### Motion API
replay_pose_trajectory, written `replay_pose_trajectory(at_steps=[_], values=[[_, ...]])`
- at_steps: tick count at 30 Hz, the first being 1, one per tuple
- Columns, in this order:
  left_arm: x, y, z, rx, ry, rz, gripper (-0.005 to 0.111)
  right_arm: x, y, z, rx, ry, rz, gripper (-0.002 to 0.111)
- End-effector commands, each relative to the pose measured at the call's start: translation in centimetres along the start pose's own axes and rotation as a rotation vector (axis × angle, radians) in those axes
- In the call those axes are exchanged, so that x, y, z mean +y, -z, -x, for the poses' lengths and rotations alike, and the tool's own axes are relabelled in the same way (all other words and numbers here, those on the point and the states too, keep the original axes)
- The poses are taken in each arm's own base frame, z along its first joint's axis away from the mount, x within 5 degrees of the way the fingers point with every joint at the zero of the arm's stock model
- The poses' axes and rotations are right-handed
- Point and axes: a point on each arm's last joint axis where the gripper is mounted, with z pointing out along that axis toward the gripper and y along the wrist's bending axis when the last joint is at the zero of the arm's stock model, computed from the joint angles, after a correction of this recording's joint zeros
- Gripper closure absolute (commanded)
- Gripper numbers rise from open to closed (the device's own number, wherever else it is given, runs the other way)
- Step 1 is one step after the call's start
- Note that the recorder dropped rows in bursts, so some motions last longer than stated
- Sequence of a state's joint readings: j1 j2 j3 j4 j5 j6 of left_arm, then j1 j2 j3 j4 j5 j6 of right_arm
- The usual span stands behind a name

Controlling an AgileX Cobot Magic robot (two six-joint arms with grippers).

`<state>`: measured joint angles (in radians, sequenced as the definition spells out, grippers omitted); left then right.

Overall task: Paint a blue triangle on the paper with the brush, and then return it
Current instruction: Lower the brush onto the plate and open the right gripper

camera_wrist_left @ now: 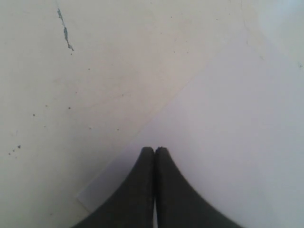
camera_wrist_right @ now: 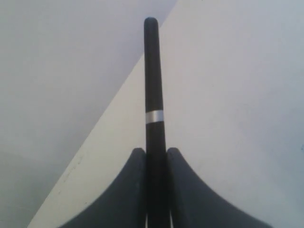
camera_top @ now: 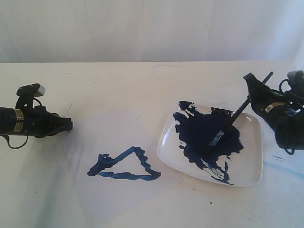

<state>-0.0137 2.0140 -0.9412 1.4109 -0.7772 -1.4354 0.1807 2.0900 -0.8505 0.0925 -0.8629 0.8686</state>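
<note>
The paper [camera_top: 118,142] lies flat at the centre-left, and the wobbly dark blue triangle [camera_top: 126,166] is painted on it. The brush [camera_top: 237,114] leans tilted, its blue-coated tip down in the dark paint pool [camera_top: 204,133] on the square white plate [camera_top: 247,161]. My right gripper [camera_top: 249,90] is shut on the brush's black handle above the plate's far right side. In the right wrist view the handle [camera_wrist_right: 152,71] runs out between the fingers of the right gripper [camera_wrist_right: 155,152]. My left gripper [camera_top: 69,126] is shut and empty at the paper's left edge. In the left wrist view the left gripper [camera_wrist_left: 155,150] is over the paper [camera_wrist_left: 228,118].
The white table [camera_top: 118,80] carries everything, with a white backdrop behind it. Pale blue smears [camera_top: 285,164] mark the table right of the plate. A small dark scratch [camera_wrist_left: 65,33] shows on the table in the left wrist view.
</note>
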Motion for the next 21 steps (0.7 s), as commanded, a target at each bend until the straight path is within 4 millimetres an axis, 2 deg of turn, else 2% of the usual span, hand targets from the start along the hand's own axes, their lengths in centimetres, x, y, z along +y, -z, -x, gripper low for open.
replay_pose_trajectory(at_steps=[1, 3, 6, 8, 11, 14, 17, 21], values=[[1.3, -0.4, -1.8, 0.101, -0.036, 0.102, 0.107, 0.0, 0.0, 0.2, -0.006, 0.033, 0.006, 0.097], [1.3, -0.4, -1.8, 0.101, -0.036, 0.102, 0.107, 0.0, 0.0, 0.2, -0.006, 0.033, 0.006, 0.088], [1.3, -0.4, -1.8, 0.101, -0.036, 0.102, 0.107, -0.1, 0.0, 0.2, -0.007, 0.031, 0.005, 0.061], [1.3, -0.4, -1.8, 0.101, -0.036, 0.102, 0.107, -0.1, 0.0, 0.2, -0.007, 0.031, 0.005, 0.054], [1.3, -0.4, -1.8, 0.101, -0.036, 0.102, 0.107, 0.3, 0.2, 0.2, 0.004, 0.048, 0.021, 0.054], [1.3, -0.4, -1.8, 0.101, -0.036, 0.102, 0.107, 1.5, 1.5, 0.8, -0.007, 0.136, 0.075, 0.057], [1.3, -0.3, -1.8, 0.103, -0.036, 0.109, 0.107, 2.9, 4.4, 2.2, -0.058, 0.233, 0.122, 0.064], [1.0, -0.3, -1.7, 0.096, -0.072, 0.073, 0.107, 5.0, 8.9, 4.1, -0.134, 0.39, 0.181, 0.083]])
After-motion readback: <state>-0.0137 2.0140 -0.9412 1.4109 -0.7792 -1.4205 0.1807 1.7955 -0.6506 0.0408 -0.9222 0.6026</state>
